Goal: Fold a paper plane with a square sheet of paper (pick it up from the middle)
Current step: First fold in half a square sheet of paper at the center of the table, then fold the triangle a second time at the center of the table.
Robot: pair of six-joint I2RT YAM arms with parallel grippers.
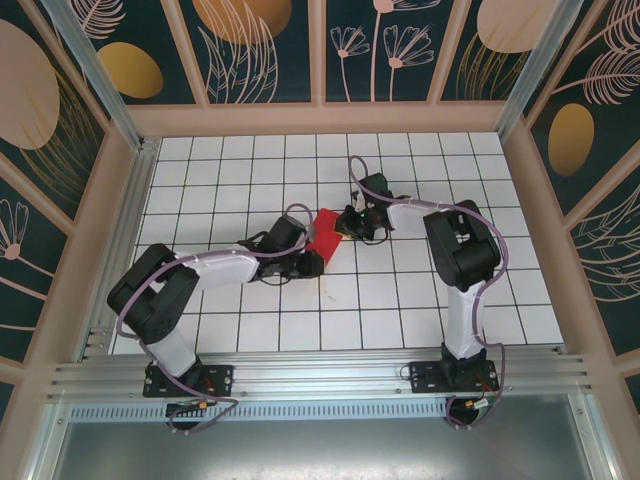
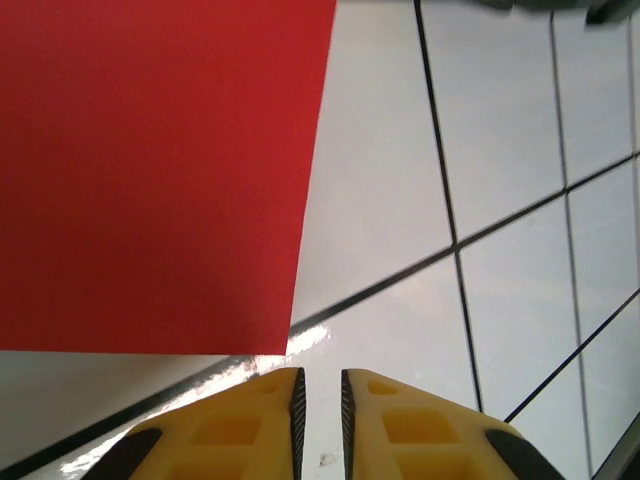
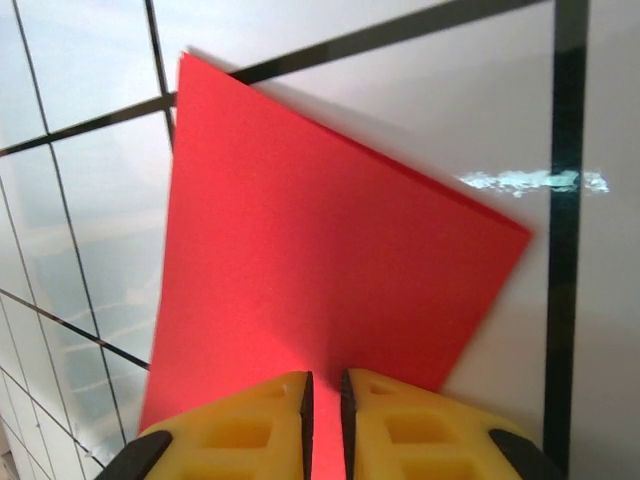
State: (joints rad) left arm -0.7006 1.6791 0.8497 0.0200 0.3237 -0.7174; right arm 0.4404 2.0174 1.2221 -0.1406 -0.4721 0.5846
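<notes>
Paper, bright red: square sheet of paper (image 1: 326,230) flat near the middle of the table (image 1: 400,310), between the two arms. From above, a slanted four-sided patch, longer from far to near than across, near end hidden behind the left arm. Thin, matte, straight-edged, sharp-cornered. In the right wrist view, one pointed corner aimed right, another up and left, with a faint shadow along the far edge.

Table glossy white, ruled by black grid lines (image 2: 440,180).

Left gripper (image 2: 320,385): yellow plastic fingers (image 2: 230,430) with ribbed black pads (image 2: 297,400), parted by a narrow slit, bare table showing through it. Tips just short of the sheet's near corner, not touching.

Right gripper (image 3: 323,390): same yellow fingers, same narrow slit, red showing within it, tips over the sheet's edge. No telling whether touching.
</notes>
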